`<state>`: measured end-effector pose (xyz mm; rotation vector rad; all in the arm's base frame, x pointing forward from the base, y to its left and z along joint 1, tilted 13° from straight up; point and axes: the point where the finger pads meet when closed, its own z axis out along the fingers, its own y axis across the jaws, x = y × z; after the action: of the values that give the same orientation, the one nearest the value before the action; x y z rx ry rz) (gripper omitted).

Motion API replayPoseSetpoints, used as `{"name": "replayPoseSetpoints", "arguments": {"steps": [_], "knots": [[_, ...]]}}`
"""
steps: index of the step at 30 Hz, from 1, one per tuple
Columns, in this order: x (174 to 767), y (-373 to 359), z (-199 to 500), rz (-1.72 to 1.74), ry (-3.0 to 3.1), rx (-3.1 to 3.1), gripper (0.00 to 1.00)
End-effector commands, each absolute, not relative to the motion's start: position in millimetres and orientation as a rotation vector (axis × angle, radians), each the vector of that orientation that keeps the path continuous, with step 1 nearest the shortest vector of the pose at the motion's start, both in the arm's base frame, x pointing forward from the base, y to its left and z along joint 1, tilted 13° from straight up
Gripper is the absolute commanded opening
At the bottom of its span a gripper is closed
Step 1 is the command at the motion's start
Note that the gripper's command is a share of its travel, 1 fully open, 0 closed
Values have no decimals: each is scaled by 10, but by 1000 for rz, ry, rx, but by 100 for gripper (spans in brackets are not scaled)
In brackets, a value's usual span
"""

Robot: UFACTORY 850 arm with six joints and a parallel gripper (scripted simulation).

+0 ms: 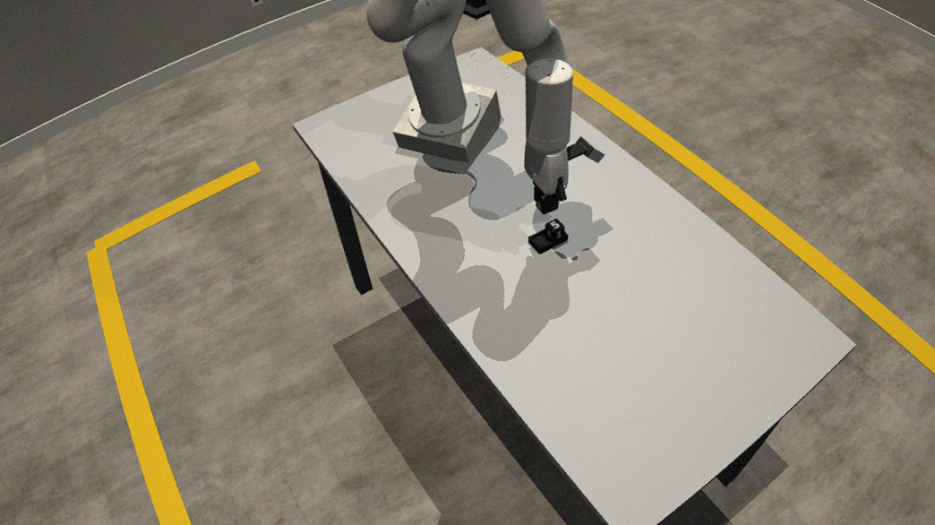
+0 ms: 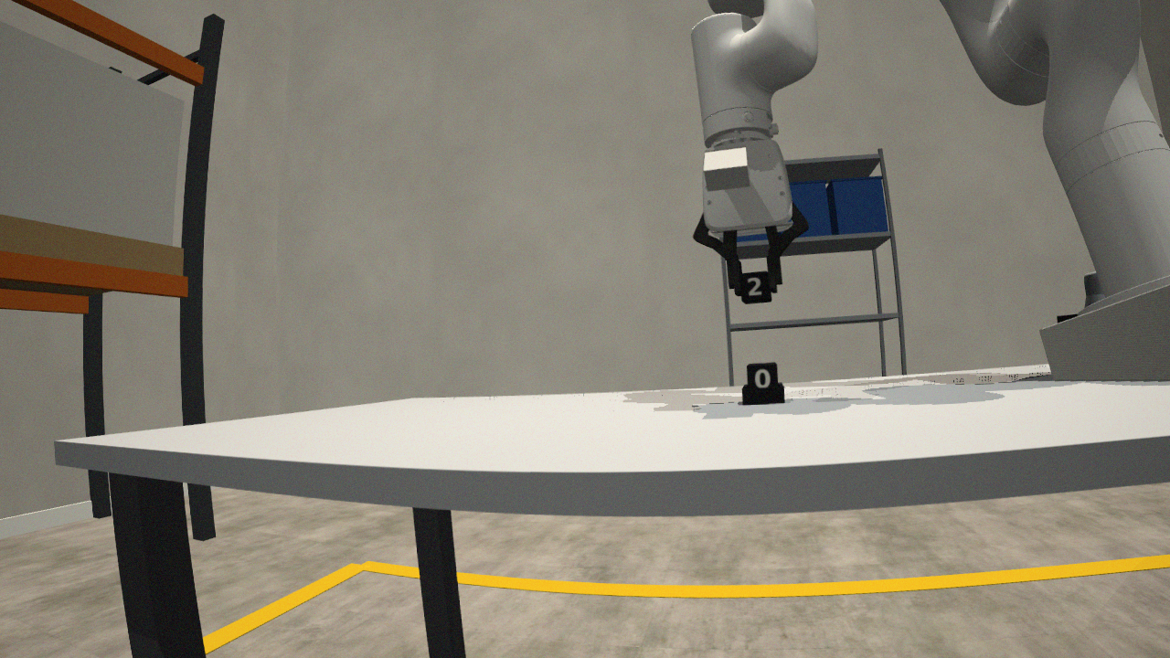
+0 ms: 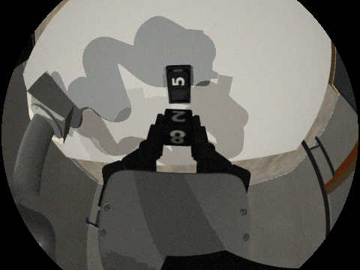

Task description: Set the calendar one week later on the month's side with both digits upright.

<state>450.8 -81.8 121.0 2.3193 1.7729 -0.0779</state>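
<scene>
My gripper (image 2: 754, 288) is shut on a black digit cube (image 3: 176, 130) and holds it well above the table. The held cube shows a 2 toward the exterior camera and an 8 toward the wrist camera. It also shows in the top view (image 1: 549, 201). Below it the small black tray (image 1: 549, 240) lies flat on the white table with the other cube (image 2: 762, 379) standing in it. That cube shows a 5 on top (image 3: 179, 81) and a 0 toward the exterior camera. The side with the month's name is not readable.
The arm's base (image 1: 447, 124) stands on the far end of the table. A metal shelf with blue bins (image 2: 826, 208) stands behind the table. A rack with orange beams (image 2: 90, 270) is at the left.
</scene>
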Motion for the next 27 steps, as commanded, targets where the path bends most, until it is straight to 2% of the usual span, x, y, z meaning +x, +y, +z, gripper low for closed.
{"name": "replayPoseSetpoints", "arguments": {"steps": [1,27], "knots": [[4561,-687,1183,-52,1588,2443,29],[4712,-70,1026,64,661,2841,29]]}}
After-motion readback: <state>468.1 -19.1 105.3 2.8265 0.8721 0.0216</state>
